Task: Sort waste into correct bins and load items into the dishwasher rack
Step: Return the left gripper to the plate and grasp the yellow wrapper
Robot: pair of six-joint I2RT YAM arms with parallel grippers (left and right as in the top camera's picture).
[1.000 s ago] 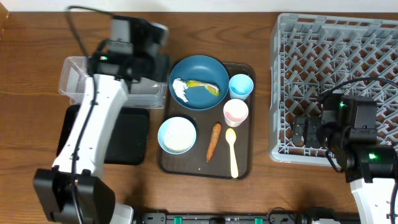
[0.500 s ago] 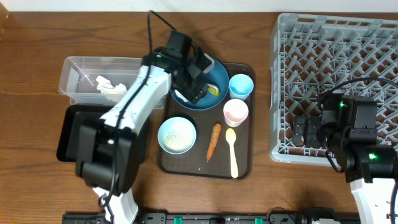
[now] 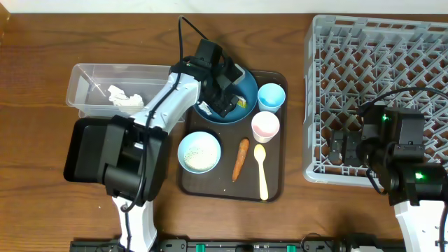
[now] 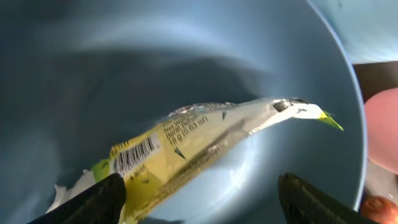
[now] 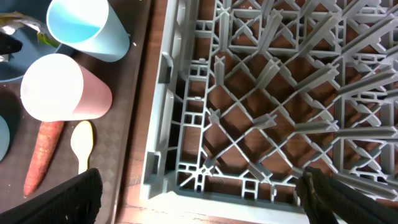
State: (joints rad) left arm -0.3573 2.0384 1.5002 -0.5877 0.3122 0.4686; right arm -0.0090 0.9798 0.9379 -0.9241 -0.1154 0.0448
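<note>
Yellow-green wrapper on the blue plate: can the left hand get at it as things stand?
Probably yes: the open left hand hangs right over the wrapper, fingers spread, nothing covering it.

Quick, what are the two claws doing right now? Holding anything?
Left gripper: open, holding nothing, over the yellow-green wrapper on the dark blue plate.
Right gripper: open, holding nothing, over the grey rack.

white arm shells (image 3: pixel 157 112), black joints, black cables (image 3: pixel 180 31), small green lights (image 3: pixel 383 117)
</note>
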